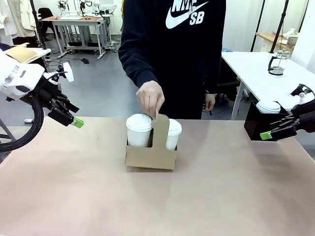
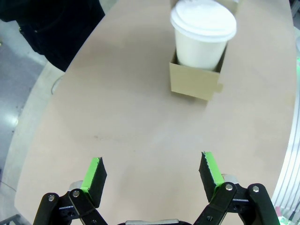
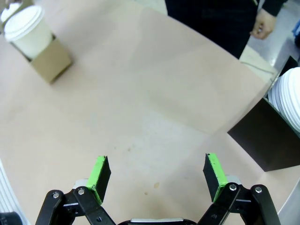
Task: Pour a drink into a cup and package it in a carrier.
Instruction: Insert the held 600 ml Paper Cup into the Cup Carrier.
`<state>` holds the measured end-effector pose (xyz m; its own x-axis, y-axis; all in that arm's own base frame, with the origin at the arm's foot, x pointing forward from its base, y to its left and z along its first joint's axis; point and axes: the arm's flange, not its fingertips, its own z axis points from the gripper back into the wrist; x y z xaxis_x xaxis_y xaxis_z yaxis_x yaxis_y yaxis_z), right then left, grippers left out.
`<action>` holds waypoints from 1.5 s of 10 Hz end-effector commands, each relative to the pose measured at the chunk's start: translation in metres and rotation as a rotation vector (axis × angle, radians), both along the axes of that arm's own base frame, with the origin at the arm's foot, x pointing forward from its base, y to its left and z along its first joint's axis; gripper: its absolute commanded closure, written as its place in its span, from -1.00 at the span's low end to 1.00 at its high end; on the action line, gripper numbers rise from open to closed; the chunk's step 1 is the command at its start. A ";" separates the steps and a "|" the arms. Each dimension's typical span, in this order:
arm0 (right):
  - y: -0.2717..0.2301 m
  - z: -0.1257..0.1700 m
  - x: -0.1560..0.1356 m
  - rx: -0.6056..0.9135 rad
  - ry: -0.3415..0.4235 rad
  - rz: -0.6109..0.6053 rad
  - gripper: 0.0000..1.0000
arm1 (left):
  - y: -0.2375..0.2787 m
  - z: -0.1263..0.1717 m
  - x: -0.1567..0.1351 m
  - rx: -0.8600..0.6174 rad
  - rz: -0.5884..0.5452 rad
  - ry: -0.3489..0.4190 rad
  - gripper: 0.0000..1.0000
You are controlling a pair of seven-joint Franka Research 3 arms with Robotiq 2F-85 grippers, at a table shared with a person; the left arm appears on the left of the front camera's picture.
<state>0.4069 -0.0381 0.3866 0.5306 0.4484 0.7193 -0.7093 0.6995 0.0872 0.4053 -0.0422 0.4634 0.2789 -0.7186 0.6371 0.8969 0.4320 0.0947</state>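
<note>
Both my tools hang above the worktop (image 1: 74, 196) with fingers spread wide, grasping nothing: the left tool (image 2: 152, 172) at the left edge, the right tool (image 3: 157, 176) at the right edge. Well apart from both, the carrier (image 1: 151, 156) stands mid-worktop with two lidded cups (image 1: 139, 130). A person's hand (image 1: 150, 98) pinches its handle.

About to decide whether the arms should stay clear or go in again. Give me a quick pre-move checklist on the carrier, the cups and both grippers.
1. Both pockets of the carrier hold lidded cups: ok.
2. Left gripper open, holding nothing: ok.
3. Right gripper open, holding nothing: ok.
4. Both grippers off to the sides, away from the carrier: ok.
5. Carrier free for a robot grasp: not ok, the person's hand is at the handle.
6. Drink inside the cups: cannot tell, lids on.
</note>
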 end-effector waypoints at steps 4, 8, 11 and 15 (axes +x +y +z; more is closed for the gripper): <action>-0.002 0.000 -0.001 -0.012 -0.010 0.010 -1.00 | -0.001 0.000 0.002 -0.016 0.002 0.003 -1.00; -0.002 0.000 -0.001 -0.012 -0.010 0.010 -1.00 | -0.001 0.000 0.002 -0.016 0.002 0.003 -1.00; -0.002 0.000 -0.001 -0.012 -0.010 0.010 -1.00 | -0.001 0.000 0.002 -0.016 0.002 0.003 -1.00; -0.002 0.000 -0.001 -0.012 -0.010 0.010 -1.00 | -0.001 0.000 0.002 -0.016 0.002 0.003 -1.00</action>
